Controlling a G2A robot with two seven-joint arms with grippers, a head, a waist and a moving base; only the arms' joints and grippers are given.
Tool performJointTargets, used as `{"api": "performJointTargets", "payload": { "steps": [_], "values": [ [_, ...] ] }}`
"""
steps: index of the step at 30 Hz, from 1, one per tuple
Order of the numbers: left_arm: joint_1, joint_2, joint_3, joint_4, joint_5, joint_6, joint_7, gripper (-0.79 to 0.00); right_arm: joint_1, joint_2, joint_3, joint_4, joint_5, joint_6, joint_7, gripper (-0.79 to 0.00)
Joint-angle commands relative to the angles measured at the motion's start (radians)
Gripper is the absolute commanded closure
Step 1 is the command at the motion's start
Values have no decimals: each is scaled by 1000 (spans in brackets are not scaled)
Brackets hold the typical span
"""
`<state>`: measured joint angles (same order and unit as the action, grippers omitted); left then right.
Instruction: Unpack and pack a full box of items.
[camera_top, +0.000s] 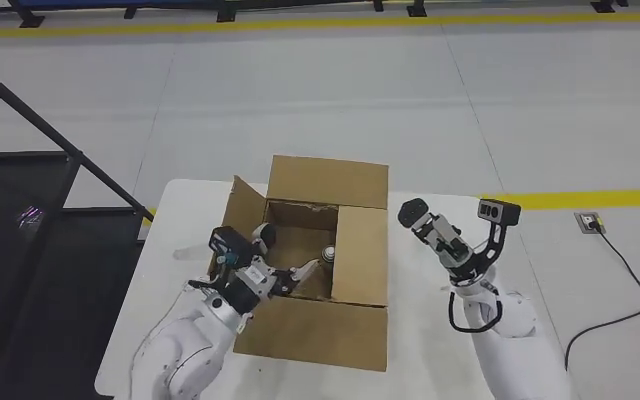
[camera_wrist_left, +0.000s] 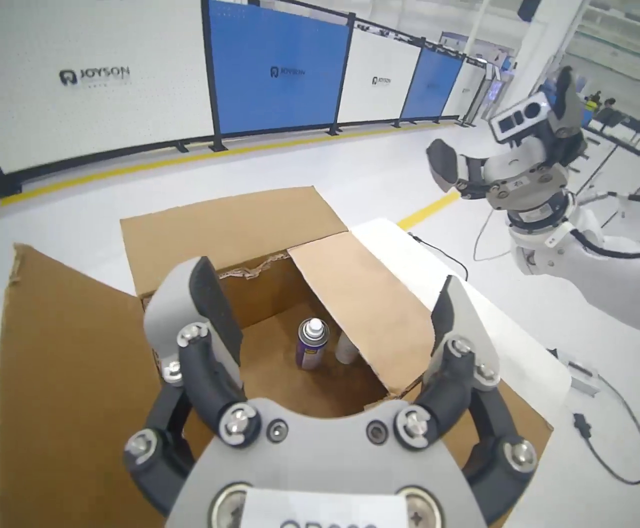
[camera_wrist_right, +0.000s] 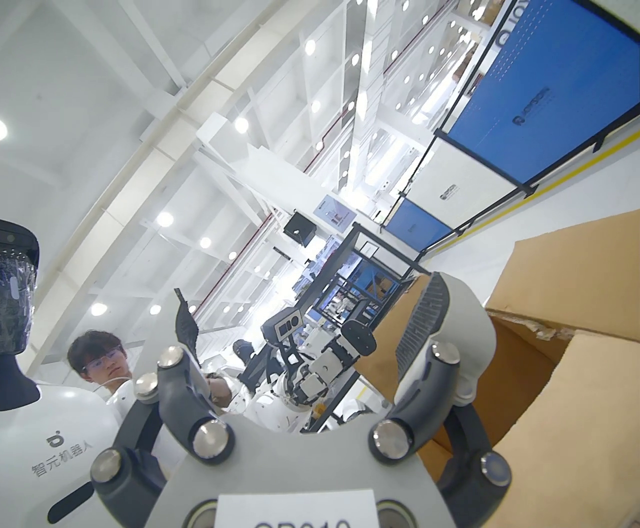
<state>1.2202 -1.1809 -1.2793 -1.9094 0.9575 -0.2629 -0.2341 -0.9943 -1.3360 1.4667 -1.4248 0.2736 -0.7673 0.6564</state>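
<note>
In the left wrist view a white bottle (camera_wrist_left: 345, 350) stands just beside the purple spray can (camera_wrist_left: 312, 345) inside the cardboard box (camera_wrist_left: 225, 235). The bottle's upper part is hidden under the folded-in flap (camera_wrist_left: 360, 300), and the can's label is too small to tell. In the top view, at the centre of the frame, that flap and the left hand (camera_top: 298, 272) cover much of the box's floor, and a pale cap (camera_top: 326, 254) beside them is too small to tell which container it tops.

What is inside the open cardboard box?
A purple spray can stands upright on the floor of the box, with a white container beside it, half hidden under the inner flap. Anything else beneath that flap is covered.
</note>
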Motion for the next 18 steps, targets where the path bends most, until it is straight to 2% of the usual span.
{"api": "performJointTargets", "payload": {
  "steps": [1, 7, 9, 12, 18],
  "values": [
    [-47, -9, 34, 48, -104, 37, -76, -785, -8, 0, 12, -22, -77, 2, -67, -785],
    [-199, -35, 125, 226, -409, 86, -321, -785, -53, 5, 44, -83, -181, 29, -174, -785],
    [-240, -43, 139, 290, -535, 82, -375, -785, -69, 8, 57, -94, -190, 33, -189, -785],
    [-294, -50, 169, 367, -633, 56, -483, -785, -89, 13, 78, -105, -193, 35, -203, -785],
    [-369, -70, 231, 505, -758, 44, -552, -785, -107, 21, 97, -113, -187, 46, -205, -785]
  ]
}}
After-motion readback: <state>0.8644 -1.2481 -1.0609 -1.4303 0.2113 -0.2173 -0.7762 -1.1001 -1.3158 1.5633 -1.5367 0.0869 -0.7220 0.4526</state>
